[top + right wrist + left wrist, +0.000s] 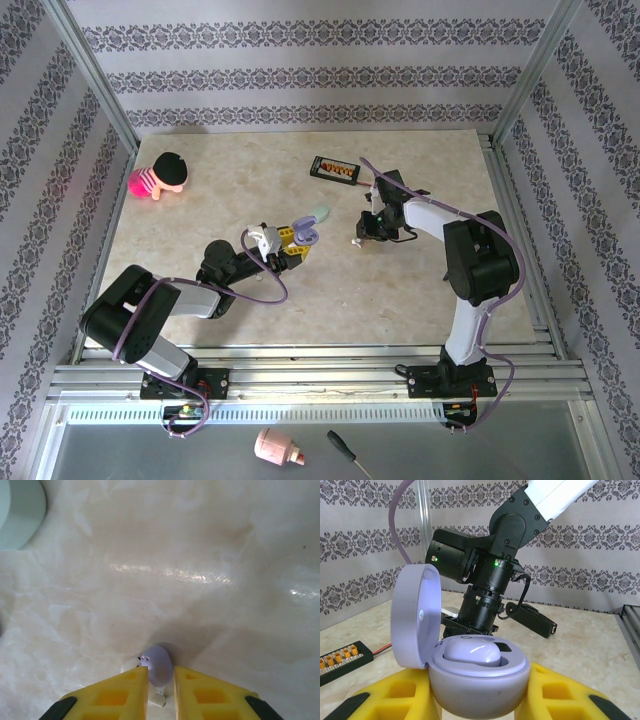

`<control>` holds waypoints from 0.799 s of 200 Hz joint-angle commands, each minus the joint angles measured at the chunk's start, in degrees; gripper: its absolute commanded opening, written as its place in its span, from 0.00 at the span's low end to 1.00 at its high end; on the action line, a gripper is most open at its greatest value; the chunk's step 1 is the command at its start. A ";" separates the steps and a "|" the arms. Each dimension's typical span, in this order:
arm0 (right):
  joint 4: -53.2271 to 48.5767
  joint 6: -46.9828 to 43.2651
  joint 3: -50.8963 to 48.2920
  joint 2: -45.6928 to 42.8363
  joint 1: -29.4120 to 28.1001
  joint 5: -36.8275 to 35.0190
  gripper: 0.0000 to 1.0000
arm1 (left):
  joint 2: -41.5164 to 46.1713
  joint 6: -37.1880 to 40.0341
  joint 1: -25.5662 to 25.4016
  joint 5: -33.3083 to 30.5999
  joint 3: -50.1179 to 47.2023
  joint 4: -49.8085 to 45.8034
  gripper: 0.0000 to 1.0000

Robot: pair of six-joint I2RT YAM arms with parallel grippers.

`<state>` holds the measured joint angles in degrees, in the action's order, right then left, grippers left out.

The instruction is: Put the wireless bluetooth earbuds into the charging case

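My left gripper (290, 243) is shut on the base of a lavender charging case (480, 680), held between the yellow fingers (395, 695). Its lid (415, 612) stands open on the left, and one lavender earbud (471, 652) lies seated inside. The right gripper (362, 237) points down at the table just right of the case. In the right wrist view its fingertips (135, 680) open over a second lavender earbud (159, 665) right at the tabletop. A whitish earbud (157, 699) lies under and beside it.
A mint-green case (318, 213) lies just behind the lavender one; its edge (17, 510) is seen from the right wrist. A black board with a red wire (335, 169) sits at the back, a pink doll (160, 177) at back left. Metal rails border the table.
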<state>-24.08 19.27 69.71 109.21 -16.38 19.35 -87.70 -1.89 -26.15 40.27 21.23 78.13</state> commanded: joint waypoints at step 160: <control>-5.89 -1.25 4.88 4.09 -1.96 -5.18 0.18 | 2.34 0.24 0.31 0.42 -2.33 3.63 0.31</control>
<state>-26.30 19.53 73.36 112.79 -17.43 17.96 -86.74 -1.89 -26.15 40.25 19.59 78.19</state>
